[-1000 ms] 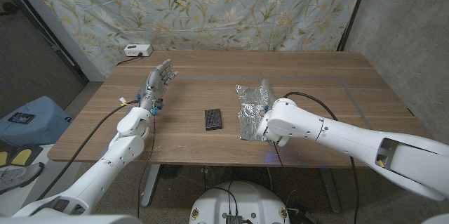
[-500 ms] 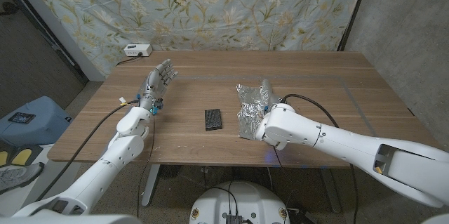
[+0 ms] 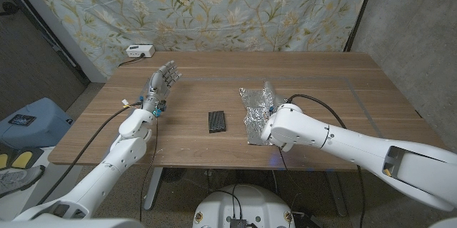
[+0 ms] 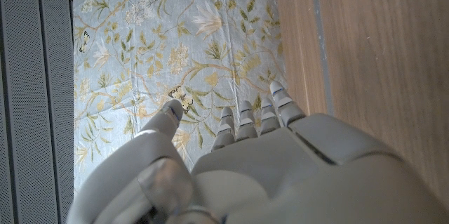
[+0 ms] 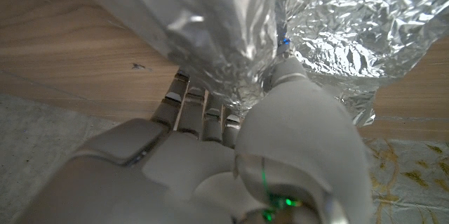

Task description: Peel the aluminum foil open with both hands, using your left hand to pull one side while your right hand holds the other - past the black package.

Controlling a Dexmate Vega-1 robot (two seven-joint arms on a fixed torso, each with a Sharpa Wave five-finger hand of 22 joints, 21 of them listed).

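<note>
The aluminum foil [image 3: 255, 110] is lying right of the surface's centre, long axis running front to back, under the pinching right hand [image 3: 271, 106]; the left hand [image 3: 161, 80], fingers spread, is hovering well apart left of the black package [image 3: 217, 121].

The right arm [image 3: 300, 131] hides the right hand and part of the foil [image 3: 255, 106], so the grip is unclear.

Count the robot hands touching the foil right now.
1. The right hand is at the aluminum foil, fingers under a lifted fold. The left hand is raised over the table's left side, far from it and the black package.
</note>
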